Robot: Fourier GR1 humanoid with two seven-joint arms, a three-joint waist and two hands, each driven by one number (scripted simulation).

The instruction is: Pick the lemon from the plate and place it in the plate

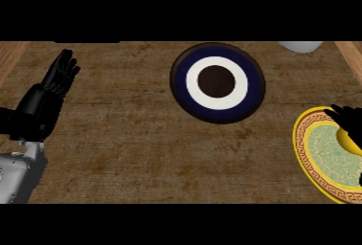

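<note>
The bench is a brown, woven-looking surface with paler wood strips at its far left and right edges.

Near 12 o'clock, a little right of centre, lies the dark plate: a navy rim, a white ring inside it and a dark brown middle. Nothing rests on it.

At 3 to 4 o'clock, cut off by the view's right edge, lies the gold plate, with a yellow rim, a patterned orange band and a pale green centre. The lemon sits on this plate, showing only as a yellow patch against the right edge. The right robot hand is over it, its black fingers stretched out over the fruit and hiding most of it; the hand itself runs out of the view at the right. Lemon and hand are well apart from the dark plate.

At 9 to 10 o'clock the left robot hand rests open, fingers straight and pointing up the view, holding nothing, with its grey forearm coming in from the lower left corner.

A pale rounded object shows at 1 o'clock, cut off by the top edge; what it is cannot be told.
</note>
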